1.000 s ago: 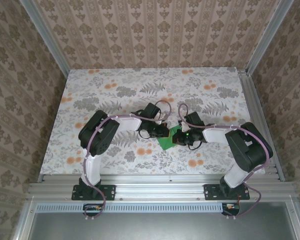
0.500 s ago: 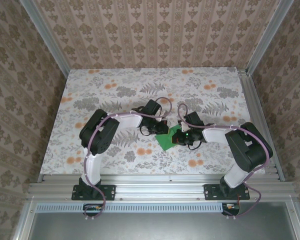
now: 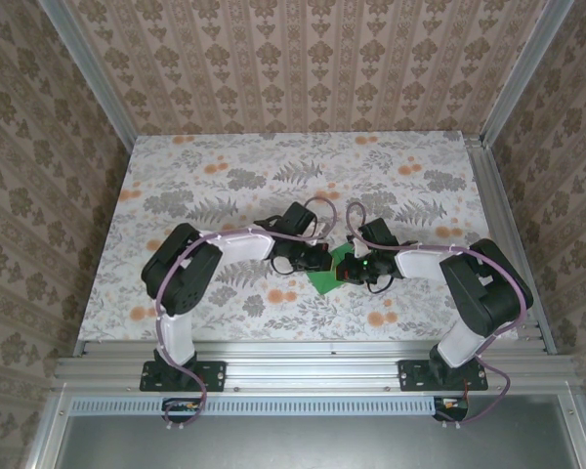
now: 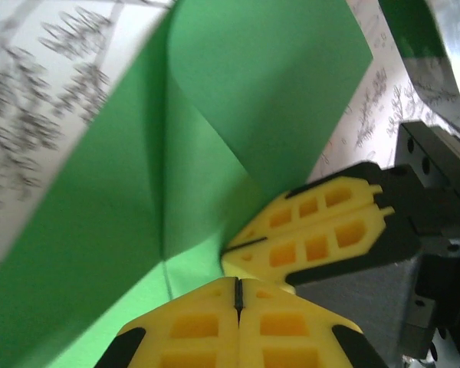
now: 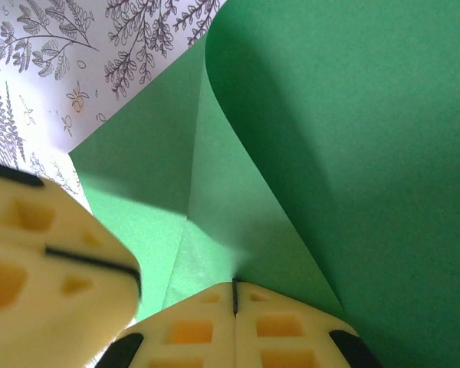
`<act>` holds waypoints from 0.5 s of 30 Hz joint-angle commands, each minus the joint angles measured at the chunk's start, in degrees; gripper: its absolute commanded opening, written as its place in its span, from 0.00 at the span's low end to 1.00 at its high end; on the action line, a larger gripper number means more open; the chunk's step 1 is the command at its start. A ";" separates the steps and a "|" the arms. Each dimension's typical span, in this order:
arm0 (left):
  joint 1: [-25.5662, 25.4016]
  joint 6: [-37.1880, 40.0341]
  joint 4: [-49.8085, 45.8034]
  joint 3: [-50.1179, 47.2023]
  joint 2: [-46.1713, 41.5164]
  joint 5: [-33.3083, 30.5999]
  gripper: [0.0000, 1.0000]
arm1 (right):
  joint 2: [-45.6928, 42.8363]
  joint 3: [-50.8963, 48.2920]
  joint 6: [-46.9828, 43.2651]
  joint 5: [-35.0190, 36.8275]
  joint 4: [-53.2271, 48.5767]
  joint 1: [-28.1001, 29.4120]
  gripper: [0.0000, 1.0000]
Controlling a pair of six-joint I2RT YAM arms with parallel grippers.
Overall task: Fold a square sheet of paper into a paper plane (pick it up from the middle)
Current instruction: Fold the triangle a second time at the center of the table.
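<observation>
The square sheet of paper (image 3: 324, 278) is bright green and lies on the floral tabletop between the two arms, partly under the grippers. In the wrist views, one flap of the sheet of paper (image 4: 261, 92) curls up off the flat layer (image 5: 130, 222). My right gripper (image 5: 235, 286) is shut, and the raised flap (image 5: 345, 153) runs down into its tip. My left gripper (image 4: 238, 282) is shut, with its tip a little above the flat green layer beside a crease. The right gripper's yellow fingers (image 4: 314, 238) sit just beyond it. From above, the left gripper (image 3: 315, 260) and right gripper (image 3: 347, 271) nearly touch over the sheet.
The floral tabletop (image 3: 225, 186) stretches out behind and to both sides of the paper. Patterned walls and aluminium rails (image 3: 503, 234) enclose it. Cables loop over both wrists (image 3: 322, 207).
The left arm's elbow has swung down and to the left, and its gripper has risen slightly. The right arm and the paper have hardly moved.
</observation>
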 commanded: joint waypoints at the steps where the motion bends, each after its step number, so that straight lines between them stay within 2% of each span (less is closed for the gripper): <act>1: 0.01 -1.14 1.68 0.25 2.03 1.97 0.00 | 1.87 -2.52 -1.31 6.01 -8.80 0.76 0.03; 15: 0.93 -2.87 4.23 4.89 8.29 0.55 0.00 | 1.26 -3.49 -2.26 6.41 -9.44 1.55 0.01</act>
